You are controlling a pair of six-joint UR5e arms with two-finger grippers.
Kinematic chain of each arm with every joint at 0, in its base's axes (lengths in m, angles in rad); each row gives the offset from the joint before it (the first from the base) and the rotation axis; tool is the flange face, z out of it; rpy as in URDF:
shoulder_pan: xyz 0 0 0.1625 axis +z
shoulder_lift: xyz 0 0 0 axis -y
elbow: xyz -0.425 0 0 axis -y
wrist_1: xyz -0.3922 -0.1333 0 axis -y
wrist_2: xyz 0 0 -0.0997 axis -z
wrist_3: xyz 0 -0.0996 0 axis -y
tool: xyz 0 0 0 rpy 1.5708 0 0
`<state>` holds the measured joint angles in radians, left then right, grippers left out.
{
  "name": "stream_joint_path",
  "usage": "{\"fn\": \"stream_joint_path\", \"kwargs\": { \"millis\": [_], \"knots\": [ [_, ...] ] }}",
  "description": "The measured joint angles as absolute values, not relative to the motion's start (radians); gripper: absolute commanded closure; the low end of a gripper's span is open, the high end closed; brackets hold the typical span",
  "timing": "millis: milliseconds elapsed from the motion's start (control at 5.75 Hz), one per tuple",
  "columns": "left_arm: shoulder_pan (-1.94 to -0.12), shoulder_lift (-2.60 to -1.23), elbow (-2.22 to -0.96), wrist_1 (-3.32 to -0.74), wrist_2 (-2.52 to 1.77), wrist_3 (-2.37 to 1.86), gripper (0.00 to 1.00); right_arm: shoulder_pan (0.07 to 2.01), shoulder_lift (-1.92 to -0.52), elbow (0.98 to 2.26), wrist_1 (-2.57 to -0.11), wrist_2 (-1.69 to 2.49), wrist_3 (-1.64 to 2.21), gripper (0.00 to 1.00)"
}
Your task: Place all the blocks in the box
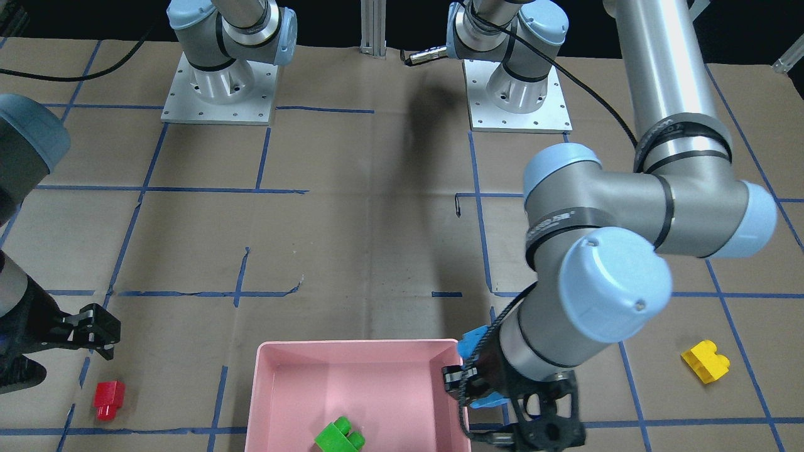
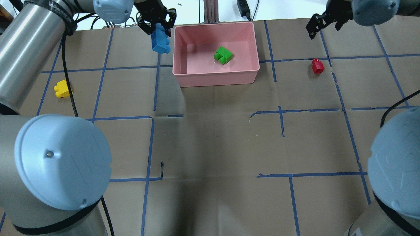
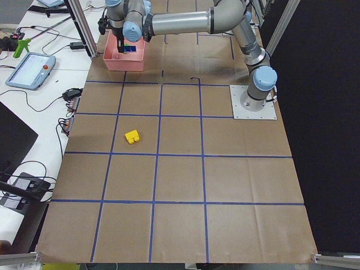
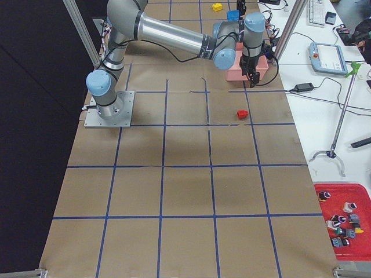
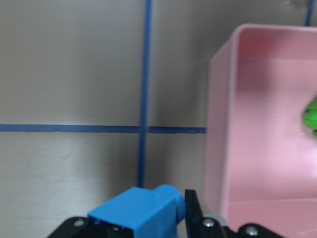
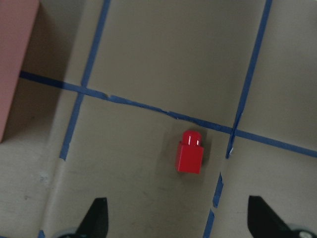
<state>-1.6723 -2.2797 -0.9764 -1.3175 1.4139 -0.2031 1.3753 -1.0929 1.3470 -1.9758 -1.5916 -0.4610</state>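
Observation:
My left gripper [image 2: 159, 31] is shut on the light blue brick [image 2: 160, 42] and holds it above the table, just outside the pink box's [image 2: 216, 77] left wall. The left wrist view shows the blue brick [image 5: 138, 213] beside that wall [image 5: 220, 148]. The green brick [image 2: 223, 54] lies inside the box. The red brick [image 2: 317, 66] lies on the table right of the box. My right gripper [image 2: 320, 24] is open and empty above it, and the red brick [image 6: 190, 152] shows in the right wrist view. The yellow brick [image 2: 61, 89] lies far left.
The two arm bases [image 1: 218, 88] stand on metal plates at the robot's side of the table. An aluminium post [image 2: 210, 11] stands behind the box. A red tray of small parts [image 4: 342, 220] and a tablet [image 3: 31, 70] lie off the table.

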Motion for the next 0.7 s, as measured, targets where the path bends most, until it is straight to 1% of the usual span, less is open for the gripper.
{"fn": "stream_joint_path", "kwargs": {
  "millis": [174,348,522,696],
  "knots": [
    [-1.715,-2.363,-0.906,-1.309,1.41,-0.244,0.88,1.357,-1.068,1.381,-2.001,-1.603,-0.449,0.0],
    [-1.736,-2.428,-0.873,-1.266,1.412,-0.257,0.39,1.35,-1.022,1.393,-2.04,-1.604,-0.432,0.0],
    [-1.75,-2.469,-0.864,-1.204,1.418,-0.262,0.02,1.347,-0.97,1.394,-2.081,-1.602,-0.425,0.01],
    [-1.758,-2.481,-0.861,-1.175,1.424,-0.263,0.01,1.339,-0.936,1.395,-2.097,-1.597,-0.424,0.02]
  ]
}}
